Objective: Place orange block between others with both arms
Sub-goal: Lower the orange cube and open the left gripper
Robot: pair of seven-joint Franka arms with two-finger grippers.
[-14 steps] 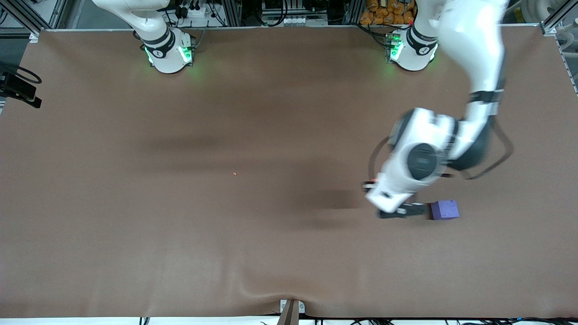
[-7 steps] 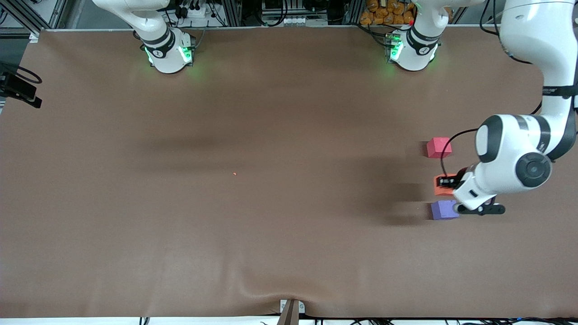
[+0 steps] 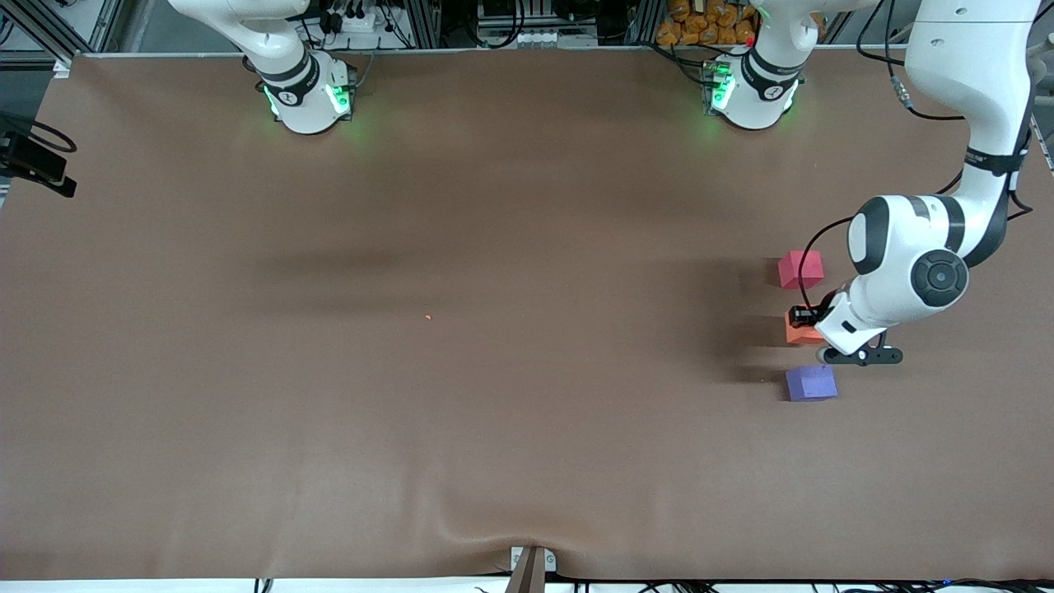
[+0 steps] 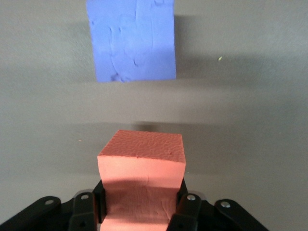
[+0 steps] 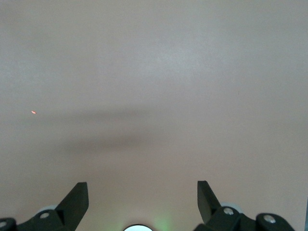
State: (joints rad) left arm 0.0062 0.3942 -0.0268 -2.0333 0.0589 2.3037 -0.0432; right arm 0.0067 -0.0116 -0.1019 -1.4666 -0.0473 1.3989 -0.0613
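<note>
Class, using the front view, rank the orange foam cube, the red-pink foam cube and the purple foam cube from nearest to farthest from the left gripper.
1. Orange foam cube: clamped in the left gripper, between the other two.
2 and 3. Red-pink foam cube, farther from the front camera, and purple foam cube, nearer to it: too close to call.

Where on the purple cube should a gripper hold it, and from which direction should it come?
The purple cube sits flat on the table, apart from the orange block that the left gripper holds. Probably best to come straight down from above and close the fingers on two opposite upright faces, which are flat and parallel.
</note>
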